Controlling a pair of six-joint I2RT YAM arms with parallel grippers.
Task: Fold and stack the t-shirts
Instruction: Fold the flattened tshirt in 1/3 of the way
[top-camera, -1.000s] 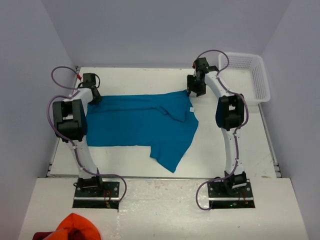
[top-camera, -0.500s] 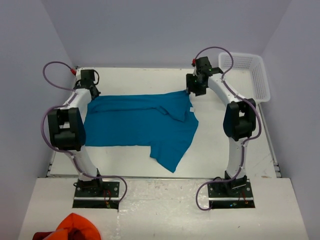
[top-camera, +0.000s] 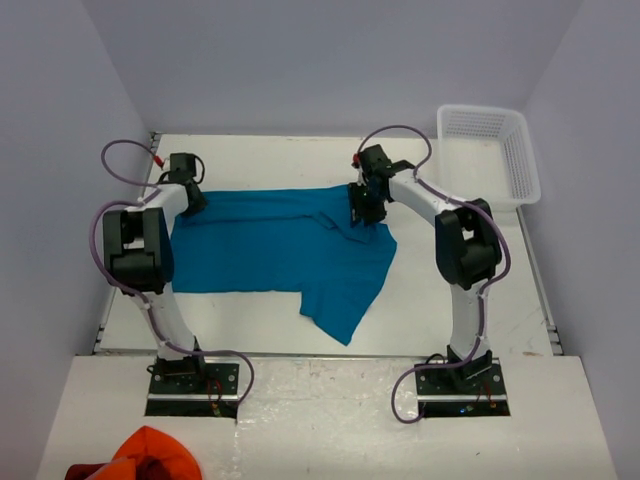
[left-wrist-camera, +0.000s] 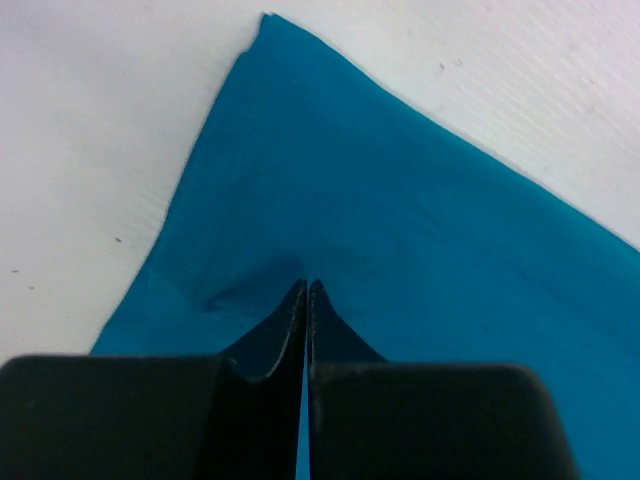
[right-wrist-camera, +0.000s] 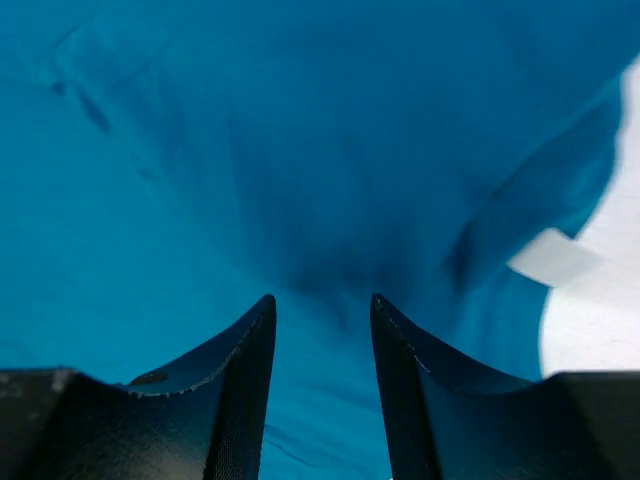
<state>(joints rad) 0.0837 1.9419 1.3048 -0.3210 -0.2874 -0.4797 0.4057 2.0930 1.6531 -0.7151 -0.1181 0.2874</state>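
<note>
Nearest you, a bunched orange-red cloth (top-camera: 150, 455) sits on the ledge in front of the left arm's base. Beyond the bases, the plain teal-blue cotton t-shirt (top-camera: 270, 250) lies spread on the white table (top-camera: 440, 300). Most of it is flat, one corner trails toward you, and folds gather at its far right end. At the shirt's far left corner, your left fingers (left-wrist-camera: 305, 292) are closed tight together. Their tips touch the fabric where a small pucker forms, but you cannot tell whether any cloth is caught between them. At the far right end, your right fingers (top-camera: 365, 207) stand apart and hold nothing. They are low over the wrinkled fabric, just beside a small white label (right-wrist-camera: 550, 258). Farthest off, a white plastic mesh basket (top-camera: 528, 165) sits at the table's far right corner, well apart from the shirt.
</note>
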